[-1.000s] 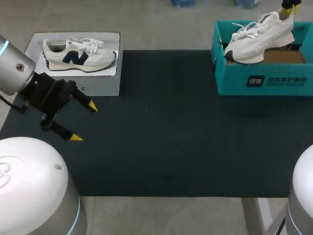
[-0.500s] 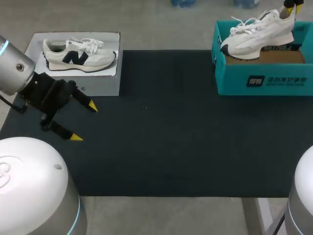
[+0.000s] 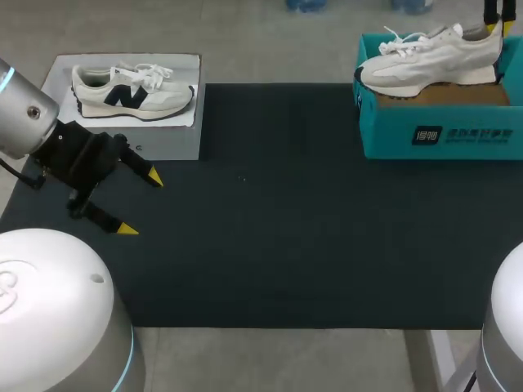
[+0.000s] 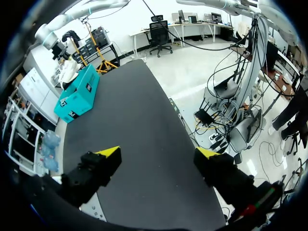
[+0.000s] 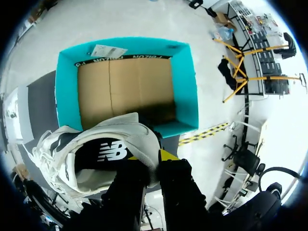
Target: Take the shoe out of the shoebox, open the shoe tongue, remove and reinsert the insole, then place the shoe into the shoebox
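Grips the padded heel rim of the shoe [image 5: 96, 159] in the right gripper [image 5: 153, 161], one finger inside, one outside, cream low sneaker with white laces and dark printed insole, held level over the rectangular teal cardboard box [image 3: 441, 135], left gripper [image 3: 140, 205] spread wide over the dark matte mat [image 3: 286, 245].

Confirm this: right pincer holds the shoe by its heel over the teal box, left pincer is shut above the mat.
Wrong on one count: the left pincer is open, not shut, above the mat, as the left wrist view shows. The right pincer does hold the shoe by its heel over the teal box.
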`<state>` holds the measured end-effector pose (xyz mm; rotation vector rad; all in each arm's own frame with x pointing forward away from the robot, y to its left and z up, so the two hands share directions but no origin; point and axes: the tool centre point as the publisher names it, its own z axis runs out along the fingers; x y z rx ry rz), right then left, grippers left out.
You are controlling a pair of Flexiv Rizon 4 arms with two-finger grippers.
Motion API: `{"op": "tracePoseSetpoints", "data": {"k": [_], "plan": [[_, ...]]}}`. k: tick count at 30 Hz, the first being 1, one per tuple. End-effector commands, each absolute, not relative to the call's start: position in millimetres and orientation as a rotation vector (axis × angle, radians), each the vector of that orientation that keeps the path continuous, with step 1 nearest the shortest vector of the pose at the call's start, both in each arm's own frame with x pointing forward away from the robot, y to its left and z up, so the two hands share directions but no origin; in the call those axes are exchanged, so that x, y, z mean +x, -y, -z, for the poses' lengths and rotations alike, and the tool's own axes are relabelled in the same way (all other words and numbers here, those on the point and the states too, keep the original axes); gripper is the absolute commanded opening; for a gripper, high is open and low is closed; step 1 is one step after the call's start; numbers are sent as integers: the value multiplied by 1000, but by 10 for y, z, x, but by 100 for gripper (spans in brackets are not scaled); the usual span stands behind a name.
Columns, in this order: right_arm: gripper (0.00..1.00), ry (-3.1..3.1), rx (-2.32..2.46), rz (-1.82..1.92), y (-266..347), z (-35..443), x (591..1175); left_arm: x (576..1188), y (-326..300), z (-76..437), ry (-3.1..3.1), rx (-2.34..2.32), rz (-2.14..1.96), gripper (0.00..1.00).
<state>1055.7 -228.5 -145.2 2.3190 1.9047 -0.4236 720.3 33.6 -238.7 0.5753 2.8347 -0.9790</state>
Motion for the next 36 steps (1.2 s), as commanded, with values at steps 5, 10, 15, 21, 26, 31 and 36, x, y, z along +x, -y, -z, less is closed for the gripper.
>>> {"op": "tracePoseSetpoints", "data": {"k": [5, 10, 15, 21, 26, 31, 36], "plan": [[0, -1758, 2442, 401, 2401, 1519, 10353, 7200, -335, 2388, -2837, 576, 974, 100], [0, -1714, 2462, 394, 2478, 1512, 10279, 7200, -335, 2388, -2837, 576, 974, 100], [0, -1672, 2467, 406, 2514, 1520, 10270, 7200, -335, 2388, -2837, 576, 974, 100], [0, -1672, 2467, 406, 2514, 1520, 10270, 7200, -335, 2388, -2837, 576, 974, 100], [0, -1672, 2467, 406, 2514, 1520, 10270, 7200, -335, 2388, -2837, 576, 974, 100], [0, -1606, 2487, 441, 2640, 1505, 10389, 7200, -335, 2388, -2837, 576, 974, 100], [0, -1565, 2502, 432, 2766, 1537, 10485, 7200, -335, 2388, -2837, 576, 974, 100]]}}
